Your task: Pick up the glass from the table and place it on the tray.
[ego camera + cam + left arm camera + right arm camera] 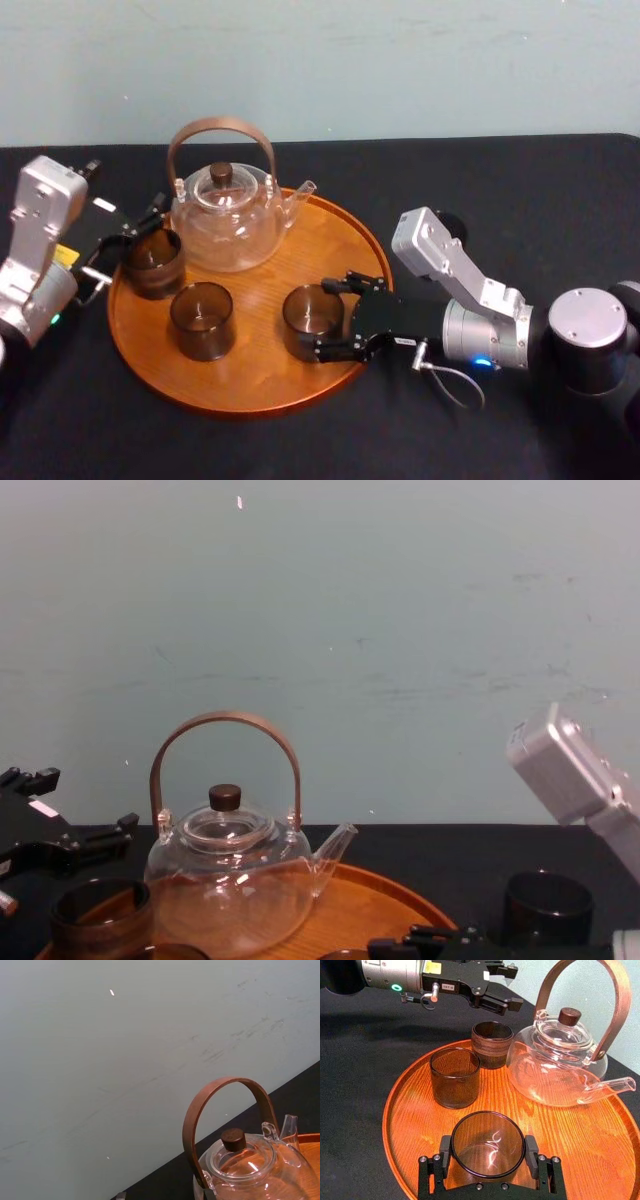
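Note:
The round orange-brown wooden tray point(250, 392) point(410, 1130) carries three dark glasses. The front right glass point(312, 320) point(487, 1146) stands upright on the tray with my right gripper point(319, 318) point(487, 1149) around it. Its fingers point(532, 1149) press against both sides of the glass, so it is shut on it. A second glass point(202, 320) point(455, 1077) stands in the tray's middle front. The third glass point(152, 263) point(492, 1044) sits by the left rim. My left gripper point(130, 240) point(507, 987) point(75, 815) hangs open just beyond that glass, holding nothing.
A clear glass teapot point(228, 215) point(555, 1060) point(250, 1170) point(230, 880) with a brown hoop handle stands at the tray's back. Another dark cup point(545, 905) point(447, 226) stands on the black table right of the tray, behind my right arm. A pale wall closes the back.

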`<action>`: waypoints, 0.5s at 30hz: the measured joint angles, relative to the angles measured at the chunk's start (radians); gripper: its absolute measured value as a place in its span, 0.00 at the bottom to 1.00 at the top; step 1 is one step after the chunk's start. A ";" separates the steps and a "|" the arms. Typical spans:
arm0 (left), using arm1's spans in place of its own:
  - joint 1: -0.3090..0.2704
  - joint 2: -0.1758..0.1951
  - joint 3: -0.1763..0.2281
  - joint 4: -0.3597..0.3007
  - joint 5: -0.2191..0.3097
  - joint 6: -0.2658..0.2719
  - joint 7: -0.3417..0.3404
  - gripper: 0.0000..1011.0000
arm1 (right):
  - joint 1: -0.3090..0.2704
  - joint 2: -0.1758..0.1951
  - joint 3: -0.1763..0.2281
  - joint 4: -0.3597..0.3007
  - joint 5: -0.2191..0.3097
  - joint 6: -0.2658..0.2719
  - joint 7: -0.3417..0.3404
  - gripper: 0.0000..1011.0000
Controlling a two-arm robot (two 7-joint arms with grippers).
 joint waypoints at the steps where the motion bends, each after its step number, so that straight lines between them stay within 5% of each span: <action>1: 0.000 0.000 0.000 0.000 0.000 0.000 0.000 0.99 | 0.000 0.000 0.000 0.000 0.000 0.000 0.001 0.89; 15: 0.000 0.000 0.000 0.000 0.000 0.000 0.000 0.99 | 0.001 0.002 0.000 0.001 0.000 0.004 0.003 0.99</action>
